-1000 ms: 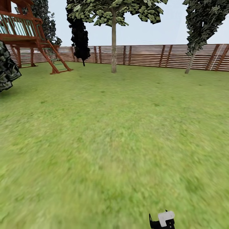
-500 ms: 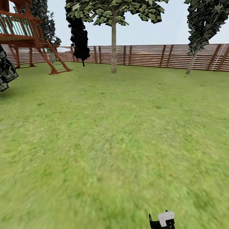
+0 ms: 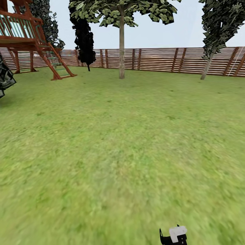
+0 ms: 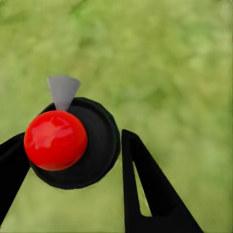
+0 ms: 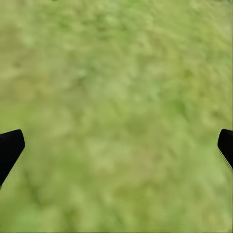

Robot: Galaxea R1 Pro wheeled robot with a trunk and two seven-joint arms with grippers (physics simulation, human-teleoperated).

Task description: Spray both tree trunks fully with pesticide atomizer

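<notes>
Where the head view looks across the garden, the floor (image 3: 112, 153) is a wide blurred green lawn running back to a brown horizontal-slat fence (image 3: 156, 59). No writing or brand mark can be read on anything in view.

At the left stands a red-brown wooden play tower (image 3: 23, 37) with a slanted ladder. Beside the fence rise two pale-trunked trees: one straight tree trunk (image 3: 121, 47) near the middle, under light green foliage, and a leaning trunk (image 3: 206, 66) at the right, under dark jagged foliage. A thin-stemmed black-leaved tree (image 3: 84, 37) stands between the tower and the middle trunk.

The right gripper (image 3: 174, 235) shows at the lower edge of the head view: black fingers with a pale grey part. In the left wrist view, the left gripper (image 4: 68, 165) is clamped on the pesticide atomizer, black fingers on either side of a round black part bearing a glossy red dome and a grey wedge.

The right gripper (image 5: 116, 145) hangs over grass, fingers set wide apart.
</notes>
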